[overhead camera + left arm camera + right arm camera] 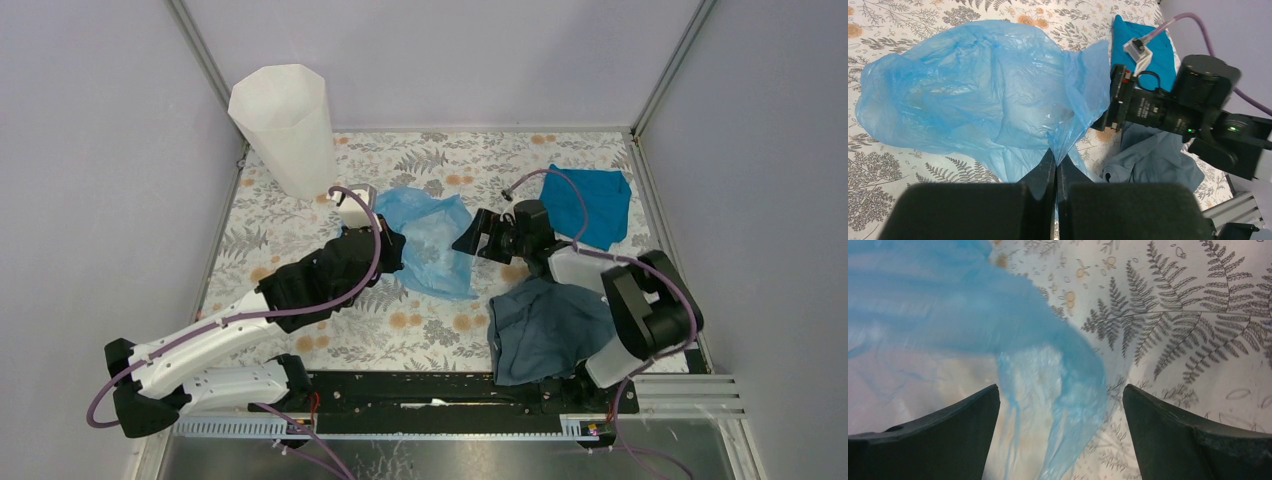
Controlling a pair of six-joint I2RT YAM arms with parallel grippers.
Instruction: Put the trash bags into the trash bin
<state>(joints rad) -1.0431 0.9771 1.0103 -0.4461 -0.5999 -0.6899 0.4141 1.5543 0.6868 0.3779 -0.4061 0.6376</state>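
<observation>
Pinching a fold of the trash bag [973, 85] in our clenched left claw [1056, 167], we saw its film sprawl ahead toward our released right claw [1060, 387], astride the far edge; the trash bin [285, 125] stood behind the left claw, the nearer one.

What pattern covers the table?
The table has grey ferns and orange flowers on white, clearest in the right wrist view.

trash bin [285, 130] mouth unobstructed, left arm [320, 275] close beside its base
</observation>
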